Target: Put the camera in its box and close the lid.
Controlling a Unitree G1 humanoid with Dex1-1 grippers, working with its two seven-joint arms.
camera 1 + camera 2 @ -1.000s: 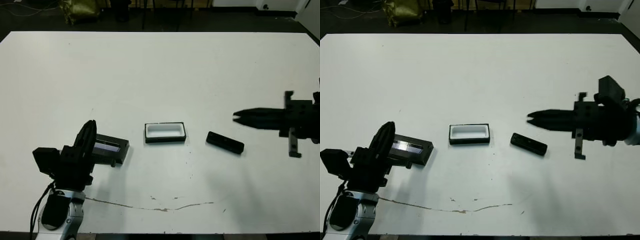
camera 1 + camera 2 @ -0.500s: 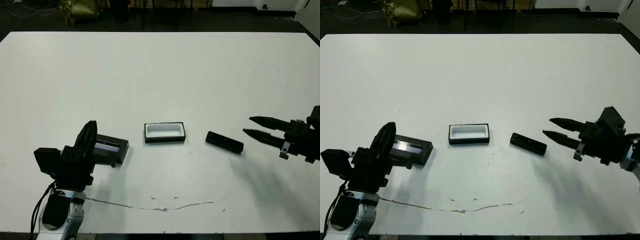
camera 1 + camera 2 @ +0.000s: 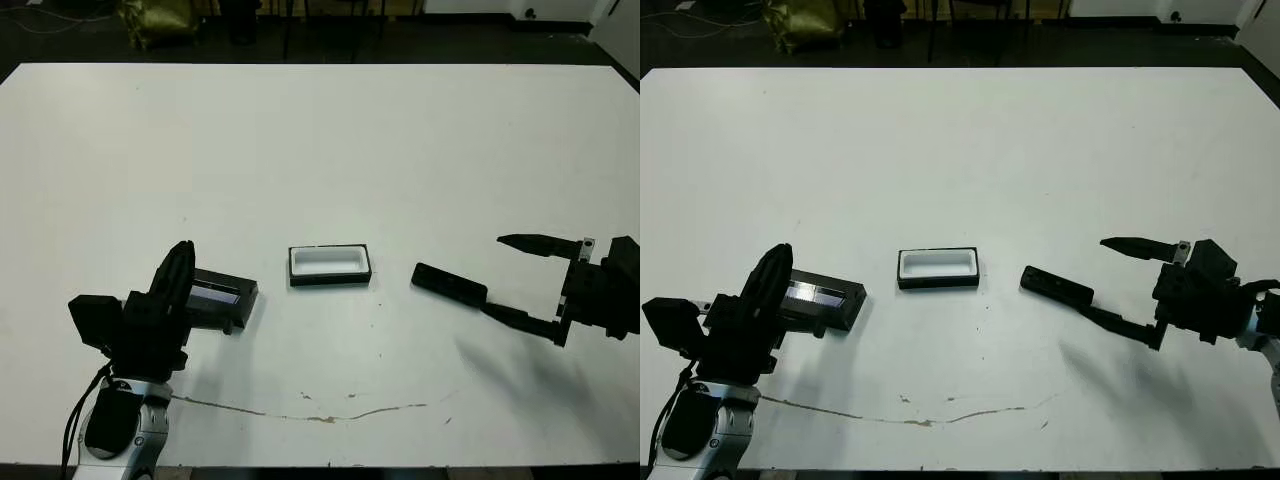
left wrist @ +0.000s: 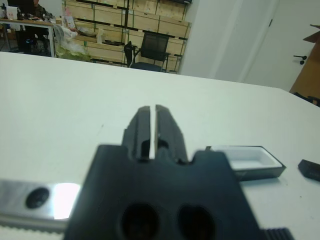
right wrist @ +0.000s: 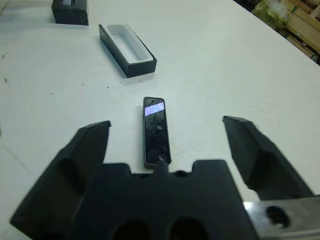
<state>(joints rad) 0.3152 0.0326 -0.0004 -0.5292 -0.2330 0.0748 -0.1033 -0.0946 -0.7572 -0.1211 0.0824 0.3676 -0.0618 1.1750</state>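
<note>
Right gripper (image 3: 497,275) spread wide beside slim glossy-topped black camera bar (image 3: 450,285) (not touching); left gripper (image 4: 150,125) nearly shut, empty, by flat black lid (image 3: 215,296); white-lined black box tray (image 3: 330,265) between.

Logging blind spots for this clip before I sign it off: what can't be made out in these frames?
- Lid: its near end is hidden behind the left gripper in both eye views; the left wrist view doesn't show it at all.
- Box: its left end is cut by the gripper body in the left wrist view.
- Camera: markings too small; only a glare patch shows.
- Right gripper: its arm runs off the frame edge.
</note>
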